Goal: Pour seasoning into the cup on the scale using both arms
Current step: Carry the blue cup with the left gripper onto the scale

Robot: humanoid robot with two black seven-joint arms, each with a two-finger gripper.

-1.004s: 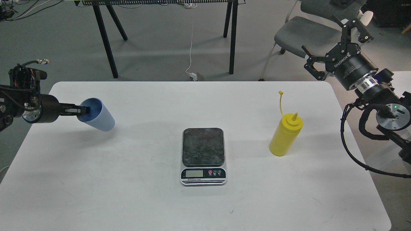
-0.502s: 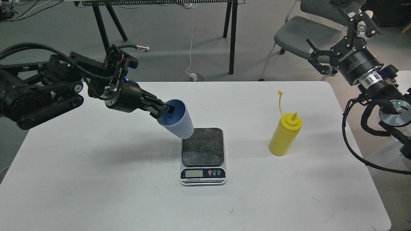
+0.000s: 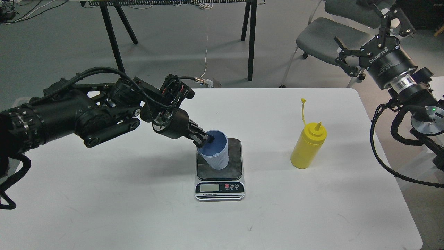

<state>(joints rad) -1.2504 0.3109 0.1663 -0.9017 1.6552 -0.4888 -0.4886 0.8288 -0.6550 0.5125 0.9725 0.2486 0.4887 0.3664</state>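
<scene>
My left gripper point(image 3: 205, 140) is shut on the left rim of the light-blue ribbed cup point(image 3: 216, 155). The cup stands nearly upright on the dark plate of the scale point(image 3: 220, 169) at the table's middle. The yellow seasoning bottle point(image 3: 308, 145) stands upright to the right of the scale, its tethered cap hanging open above it. My right gripper point(image 3: 373, 29) is open and empty, raised high beyond the table's far right corner, well apart from the bottle.
The white table point(image 3: 121, 201) carries only these things. A grey chair point(image 3: 327, 33) stands behind the right gripper, and black table legs point(image 3: 114, 41) stand on the floor behind the table.
My left arm has carried the cup from the table's left side rightward and lowered it onto the scale plate, turning it from tilted to nearly upright. The right gripper has risen slightly.
</scene>
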